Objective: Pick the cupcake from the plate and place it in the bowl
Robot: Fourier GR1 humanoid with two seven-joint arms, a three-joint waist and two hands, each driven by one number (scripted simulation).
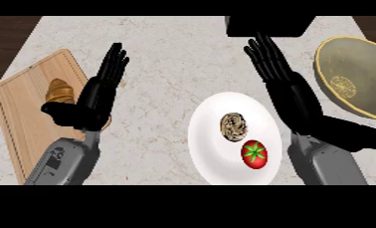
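I'm holding both hands flat, fingers straight and holding nothing: left hand (92, 100), right hand (290, 90). The cupcake (234, 126) is sitting on the white plate (213, 142) just left of my right fingers, beside a tomato (255, 154); the bowl (345, 75) is lying to their right.

A kitchen; a pale stone-patterned table (161, 48) carries a wooden cutting board (29, 107) with a croissant (58, 91); a white plate (213, 137) holds food.

Two grey forearms are seen, each ended by a black hand: left hand (94, 100), right hand (294, 100). Long, slender black fingers (114, 65) are seen on both.
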